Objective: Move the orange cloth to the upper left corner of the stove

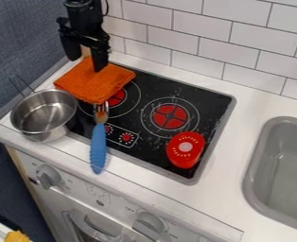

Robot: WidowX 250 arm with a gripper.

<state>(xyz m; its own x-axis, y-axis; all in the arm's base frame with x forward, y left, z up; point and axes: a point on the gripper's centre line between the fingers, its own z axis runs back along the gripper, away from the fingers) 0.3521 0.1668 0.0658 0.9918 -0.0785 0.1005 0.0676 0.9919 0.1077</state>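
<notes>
Our gripper (86,64) grasps nothing, fingers spread, and the orange cloth (95,82) lies directly below it over the upper left corner of the stove (207,105), so we likely do best rising straight up, slowly, letting neither fingertip drag a fold

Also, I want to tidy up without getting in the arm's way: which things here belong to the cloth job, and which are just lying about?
Part of the job:
- orange cloth, at the upper left of the stove
- gripper, at the cloth

Just lying about:
- metal pot
- blue-handled fork, tines near the cloth
- red oval object
</notes>
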